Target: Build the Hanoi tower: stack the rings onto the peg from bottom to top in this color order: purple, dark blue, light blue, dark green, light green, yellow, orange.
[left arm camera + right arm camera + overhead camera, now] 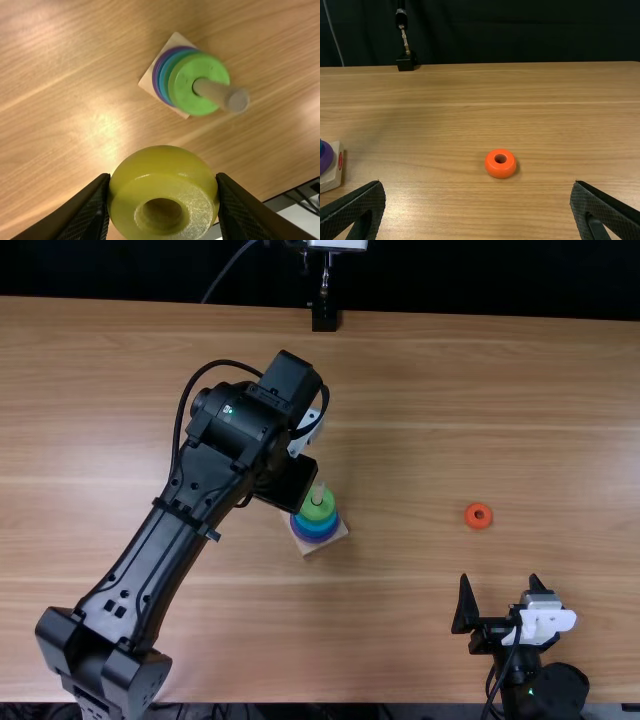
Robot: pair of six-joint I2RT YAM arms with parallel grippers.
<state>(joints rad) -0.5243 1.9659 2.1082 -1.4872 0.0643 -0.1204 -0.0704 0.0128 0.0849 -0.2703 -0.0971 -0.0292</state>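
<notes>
The left arm (150,540) rises from the near left side of a light brown wooden table (560,420) and leans toward the middle. Its gripper (288,483) is just beside the tower; in the left wrist view, its two fingers are closed on opposite sides of a yellow ring (160,167), which is apart from the peg. Near the middle of the table is the square wooden base (325,544) with its upright peg (318,494). Stacked on it are a purple ring (316,539) at the bottom, blue rings (316,527) above, and a light green ring (325,508) on top. Right of the tower, well apart, an orange ring (469,517) lies flat on the table. Farthest right, at the near edge, the right gripper (500,579) is open, its fingers wide apart.
</notes>
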